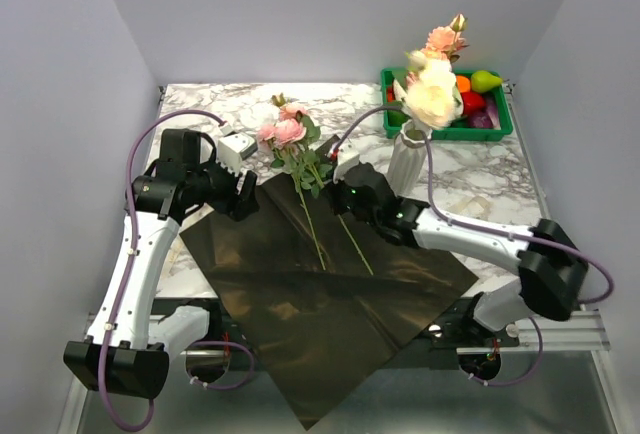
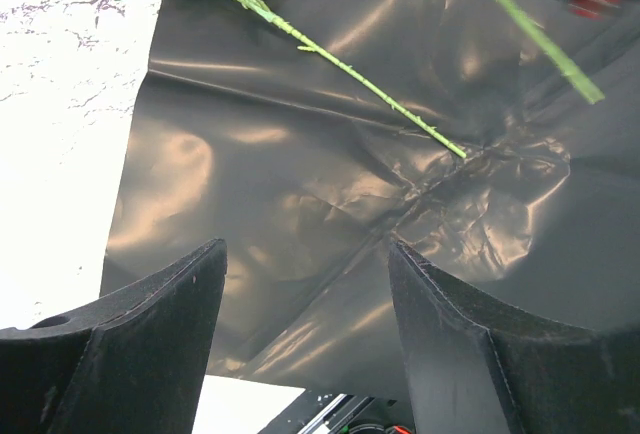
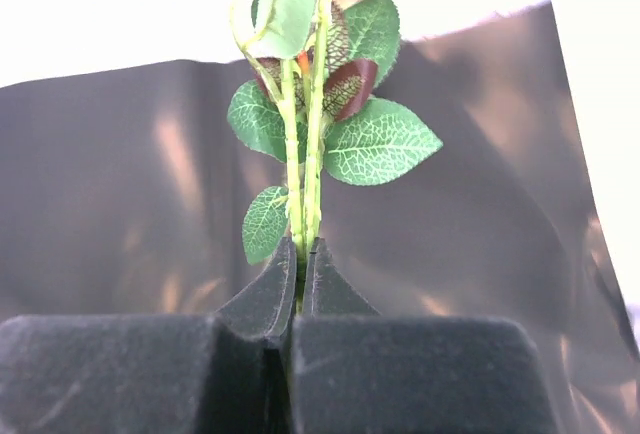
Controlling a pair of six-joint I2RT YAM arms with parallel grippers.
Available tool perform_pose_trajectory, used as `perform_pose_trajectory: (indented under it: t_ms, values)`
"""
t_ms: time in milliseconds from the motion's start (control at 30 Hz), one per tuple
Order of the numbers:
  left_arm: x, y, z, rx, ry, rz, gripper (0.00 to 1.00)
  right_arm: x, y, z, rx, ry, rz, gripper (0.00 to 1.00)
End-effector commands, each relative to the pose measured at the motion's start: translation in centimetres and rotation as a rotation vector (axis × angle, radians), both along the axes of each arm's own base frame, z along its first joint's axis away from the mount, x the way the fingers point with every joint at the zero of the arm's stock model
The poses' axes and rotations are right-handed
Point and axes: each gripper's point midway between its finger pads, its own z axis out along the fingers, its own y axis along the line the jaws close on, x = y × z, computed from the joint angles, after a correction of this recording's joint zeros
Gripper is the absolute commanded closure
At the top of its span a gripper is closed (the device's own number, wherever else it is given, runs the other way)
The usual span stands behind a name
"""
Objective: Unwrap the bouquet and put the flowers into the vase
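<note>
Reporting from the remote station: the dark wrapping paper [image 1: 320, 304] lies opened flat on the marble table [image 1: 480, 179], with its near corner reaching past the table's front edge. 1 loose flower lies on it. Its pink bloom is at the sheet's far edge and its green stem runs toward me across it.

I find the right end effector [image 3: 300, 264] pinched fully closed on the other flower. Its wrist view shows 2 thin green stalks entering the pinch just below a cluster of leaves. From above it sits over the paper's far right part, between the loose bloom and the vase [image 1: 406, 162]. The gripped stem is clear of the sheet.

The left end effector [image 1: 247, 197] hangs over the paper's left edge with its fingers [image 2: 150, 339] spread wide and nothing between them. One stem lies on the paper beyond them.

The vase stands upright on the table, just right of the right end effector and in front of a green crate [image 1: 500, 122]. It holds cream and pink roses [image 1: 432, 94].
</note>
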Motion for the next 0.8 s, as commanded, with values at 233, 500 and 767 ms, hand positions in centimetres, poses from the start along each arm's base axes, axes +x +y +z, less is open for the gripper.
perform_pose_trajectory:
  t_ms: [233, 500, 767]
  values:
    - [0.3, -0.5, 1.6, -0.044, -0.019, 0.001, 0.25, -6.8, 2.7, 12.6, -0.004, -0.382, 0.421, 0.99]
    - [0.5, -0.6, 1.8, -0.049, -0.013, 0.005, 0.25, -8.5, 3.0, 25.9, 0.111, -0.572, 0.446, 0.99]
    - [0.5, -0.4, 1.6, -0.039, -0.017, 0.002, 0.25, -12.1, -2.9, 38.2, 0.257, -0.793, 0.38, 0.99]
